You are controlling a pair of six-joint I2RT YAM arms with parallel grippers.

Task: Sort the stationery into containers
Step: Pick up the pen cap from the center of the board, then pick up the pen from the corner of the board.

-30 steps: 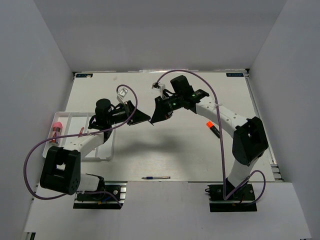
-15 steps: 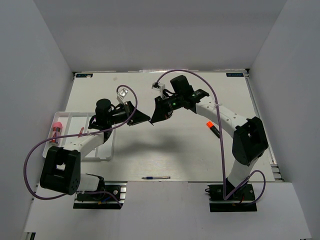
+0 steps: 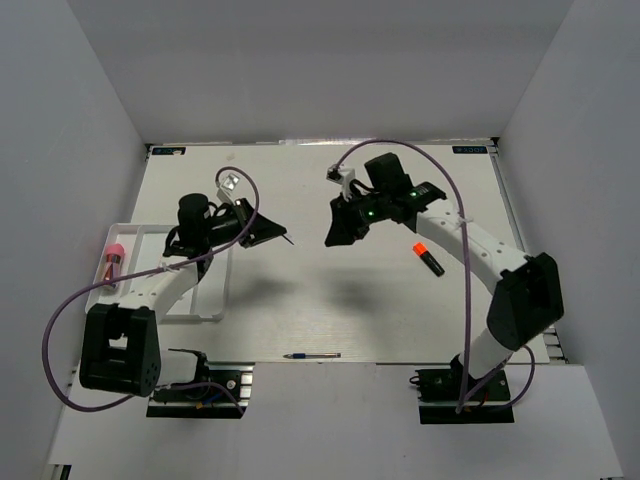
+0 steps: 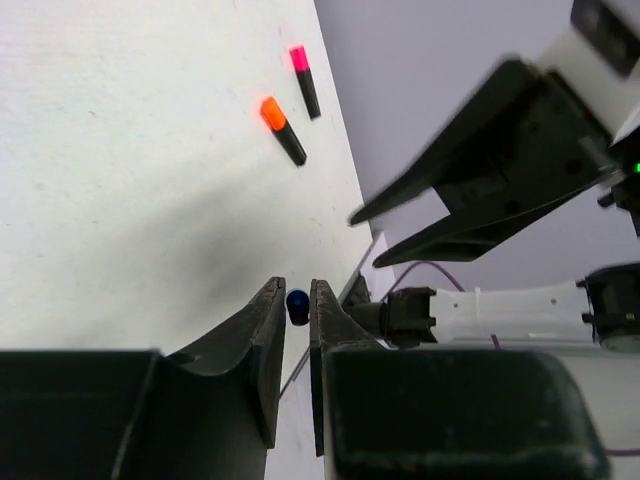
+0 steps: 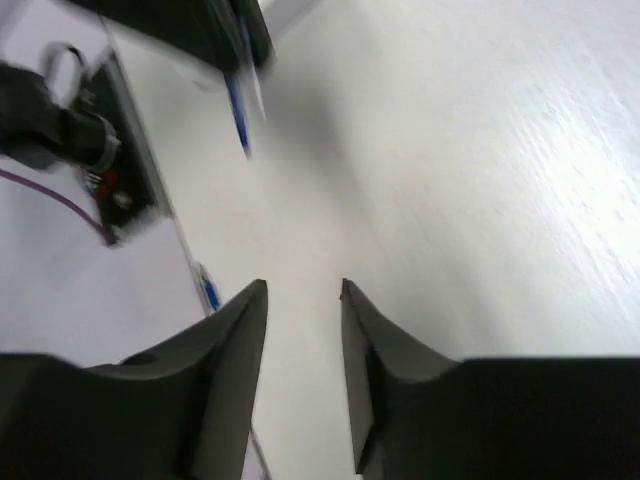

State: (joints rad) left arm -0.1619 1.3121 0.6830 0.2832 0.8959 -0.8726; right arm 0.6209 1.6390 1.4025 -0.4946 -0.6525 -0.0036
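Nearest me, a loose blue pen (image 3: 311, 355) lies at the near edge of the bench (image 3: 330, 300), to the right of the tray (image 3: 140, 243) and closer to me than it. The tray sits at the bench's left side, and a pink-capped tube (image 3: 112, 259) lies in its leftmost compartment. Well right of the tray, an orange-capped highlighter (image 3: 428, 258) lies on the bench. My left wrist camera shows a pink-capped highlighter (image 4: 304, 80) near it, not touching it.

The left end effector (image 3: 278, 236) hangs over the bench just right of the tray's far corner. It is closed on a second blue pen (image 4: 297, 304), whose end shows between the fingers and whose tip pokes out away from the tray. The right end effector (image 3: 333, 236) hangs further right of the tray, facing the left one across a gap. Its jaws stand apart with nothing between them.
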